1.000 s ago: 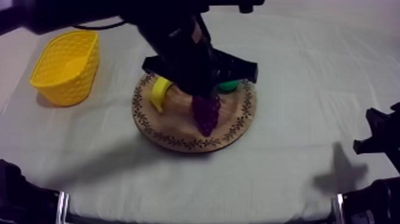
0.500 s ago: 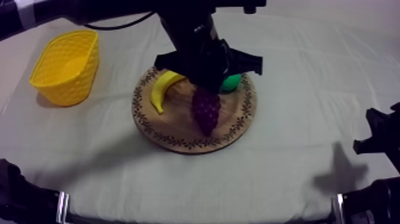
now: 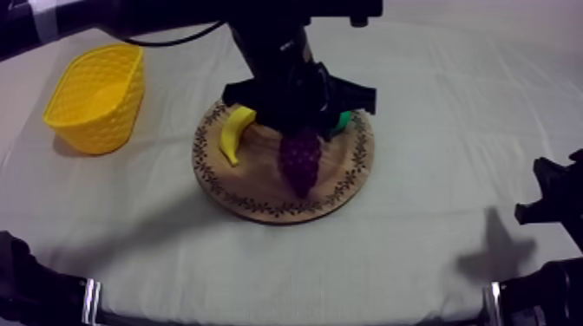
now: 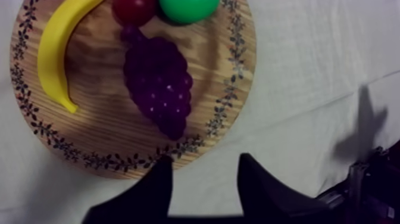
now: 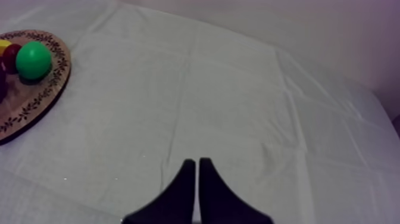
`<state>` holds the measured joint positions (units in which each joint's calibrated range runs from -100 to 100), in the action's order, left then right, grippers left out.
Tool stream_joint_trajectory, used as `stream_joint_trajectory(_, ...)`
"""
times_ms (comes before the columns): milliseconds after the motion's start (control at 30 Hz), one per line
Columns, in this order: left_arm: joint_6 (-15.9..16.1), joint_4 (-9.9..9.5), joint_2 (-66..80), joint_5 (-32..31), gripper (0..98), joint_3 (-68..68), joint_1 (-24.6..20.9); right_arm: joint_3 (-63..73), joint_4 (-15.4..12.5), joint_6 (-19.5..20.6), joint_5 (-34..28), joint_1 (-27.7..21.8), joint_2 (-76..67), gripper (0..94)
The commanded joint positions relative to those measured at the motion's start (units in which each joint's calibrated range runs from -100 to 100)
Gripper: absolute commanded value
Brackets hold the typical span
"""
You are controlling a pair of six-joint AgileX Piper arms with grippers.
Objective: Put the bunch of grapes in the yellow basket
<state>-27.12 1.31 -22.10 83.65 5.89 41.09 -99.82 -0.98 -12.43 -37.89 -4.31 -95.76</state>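
Our left hand (image 4: 204, 159), fingers spread and empty, hovers by the bunch of grapes (image 4: 158, 86), which we judge light, knobbly and firm, best pinched across its broad middle.

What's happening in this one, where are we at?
The left gripper hovers open above the wooden board, close to the bunch of grapes, with nothing between its fingers. The grapes lie on the board, not yet grasped, beside a banana, a small red fruit and a green fruit. The yellow basket stands apart from the board on the cloth. The right gripper is shut on nothing, off to the side.
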Motion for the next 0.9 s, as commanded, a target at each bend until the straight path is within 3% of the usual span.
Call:
stream_joint_trajectory(0,-0.06,-0.06,-0.27,-0.05,60.9,-0.26,0.10,0.04,0.03,0.00,-0.02,0.02,0.00,0.3)
stream_joint_trajectory(400,-0.07,0.43,-3.26,-0.87,82.8,-0.76,-0.01,0.04,0.03,0.00,-0.02,0.02,0.00,0.3)
stream_joint_trajectory(867,1.40,2.11,-13.15,-0.70,87.3,3.33,-3.00,0.04,0.03,0.00,-0.02,0.02,0.00,0.3)
